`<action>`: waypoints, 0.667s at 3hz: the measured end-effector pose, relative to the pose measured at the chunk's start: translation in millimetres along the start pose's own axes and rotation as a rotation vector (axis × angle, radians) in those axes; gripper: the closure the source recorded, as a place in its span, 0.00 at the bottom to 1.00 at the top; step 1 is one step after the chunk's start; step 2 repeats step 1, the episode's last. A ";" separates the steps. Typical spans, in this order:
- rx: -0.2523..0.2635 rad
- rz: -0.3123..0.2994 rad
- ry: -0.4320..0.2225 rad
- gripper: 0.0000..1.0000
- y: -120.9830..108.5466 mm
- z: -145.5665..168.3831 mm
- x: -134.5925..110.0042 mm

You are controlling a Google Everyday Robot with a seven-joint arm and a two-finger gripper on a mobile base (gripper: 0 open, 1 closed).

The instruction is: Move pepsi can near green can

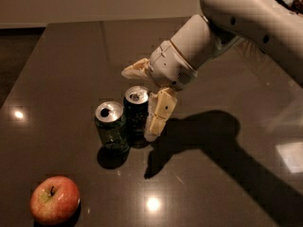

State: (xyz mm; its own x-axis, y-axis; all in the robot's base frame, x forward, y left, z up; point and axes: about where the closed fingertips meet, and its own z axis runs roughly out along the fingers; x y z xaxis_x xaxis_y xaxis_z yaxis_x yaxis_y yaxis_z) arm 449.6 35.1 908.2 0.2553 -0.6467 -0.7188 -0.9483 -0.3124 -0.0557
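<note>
1. My gripper (137,103) sits low over the bench (227,183) — fingers (158,112) spread apart, straddling the pepsi can (136,109) without clamping it.
2. The pepsi can stands upright just beside the green can (111,126) — nearly touching.

The arm (251,18) is a thick, smooth white shell with a few small dark round holes, narrowing to a rounded wrist (173,65) ringed by a thin tan seam. The gripper (136,104), at its tip beside the pepsi can (135,113), has two blocky cream fingers (160,112).
</note>
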 end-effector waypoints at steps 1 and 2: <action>0.000 0.000 0.000 0.00 0.0 0.0 0.0; 0.000 0.000 0.000 0.00 0.0 0.0 0.0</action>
